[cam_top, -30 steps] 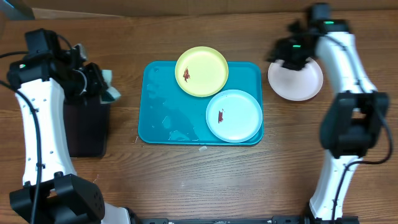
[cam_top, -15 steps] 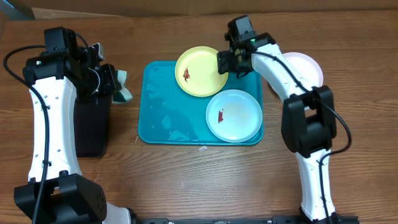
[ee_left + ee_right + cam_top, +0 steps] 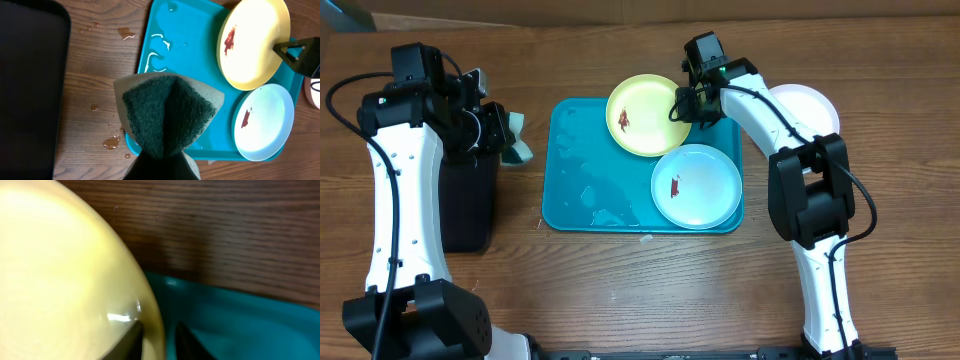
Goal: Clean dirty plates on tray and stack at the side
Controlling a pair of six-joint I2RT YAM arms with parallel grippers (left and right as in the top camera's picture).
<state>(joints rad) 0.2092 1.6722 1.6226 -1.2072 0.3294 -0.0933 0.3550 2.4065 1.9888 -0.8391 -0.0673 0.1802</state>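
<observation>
Yellow-green round plastic plate, smeared reddish-brown left of its centre, lies on the far edge of the bright teal-blue rectangular plastic tray, overhanging the rim. The right gripper is clamped narrow on that plate's right rim, one finger on either side. A light teal round plastic plate, also smeared, sits in the tray's near right corner, just beside the first. A white-rimmed round plate rests on the wooden surface, right of the tray. The left gripper, closed on a folded green scouring sponge, hangs between the small black tray and the teal one. Water pools on the teal tray.
</observation>
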